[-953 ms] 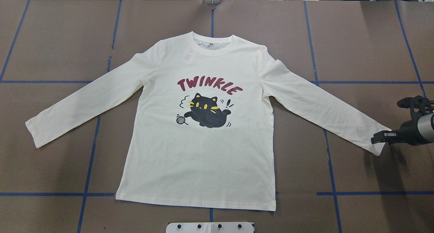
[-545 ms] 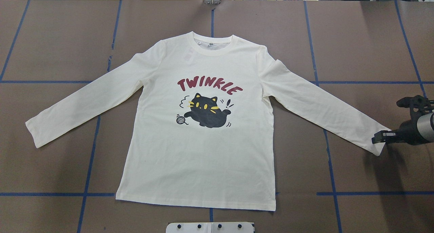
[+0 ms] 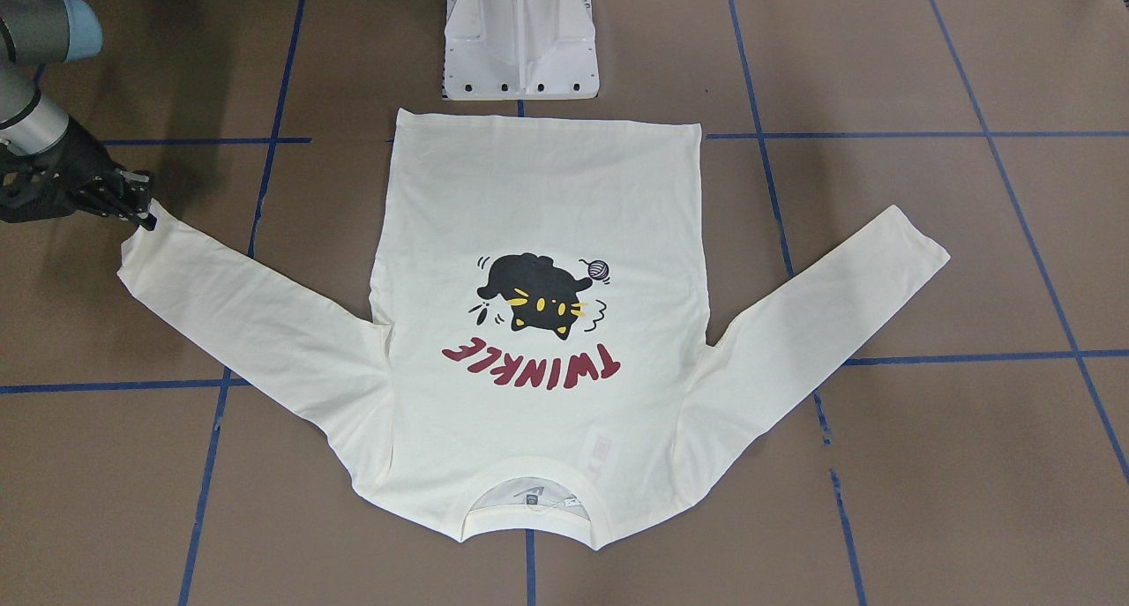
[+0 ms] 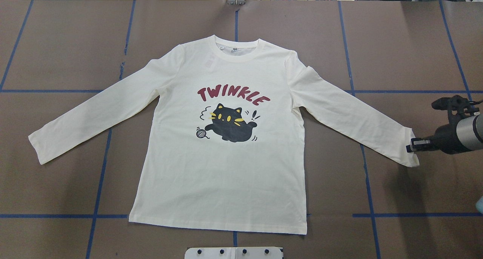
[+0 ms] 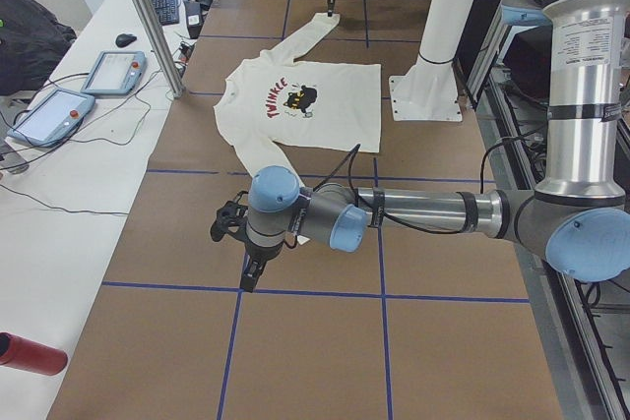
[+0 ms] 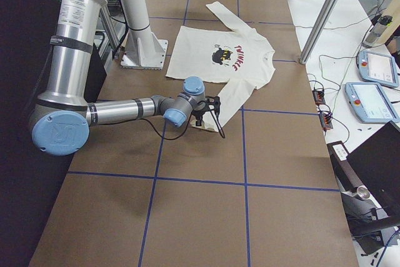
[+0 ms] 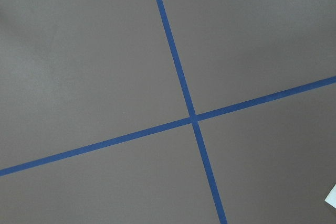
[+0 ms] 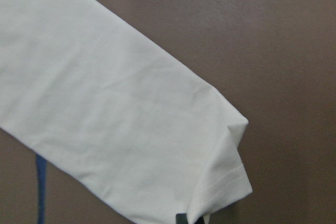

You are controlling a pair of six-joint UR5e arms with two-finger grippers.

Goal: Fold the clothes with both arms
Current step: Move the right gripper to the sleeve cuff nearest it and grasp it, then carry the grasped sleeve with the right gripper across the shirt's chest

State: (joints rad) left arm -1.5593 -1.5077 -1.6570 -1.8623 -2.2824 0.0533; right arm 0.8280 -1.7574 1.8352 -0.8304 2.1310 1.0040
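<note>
While pinching the cuff (image 4: pixel 412 158) of 1 sleeve, holding its corner curled just off the table (image 4: pixel 56 44): logging right gripper (image 4: pixel 409 148) here, clamped tight on the cloth. Seeing T-shirt (image 4: pixel 226 176) lying flat at mid-table, cat print (image 4: pixel 232 127) facing up. Spotting left gripper (image 5: pixel 249 278) hanging well apart from the shirt, above a blue tape cross (image 7: pixel 192 118); cannot tell whether spread or pressed together

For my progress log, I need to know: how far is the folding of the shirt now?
Done: nothing is folded yet; the T-shirt lies flat, print up, fully spread out. In hand: the right gripper appears to pinch the cuff of one sleeve, and the cuff's corner is creased upward. The left gripper hangs over bare table, away from the cloth. Left: all the folds.
</note>
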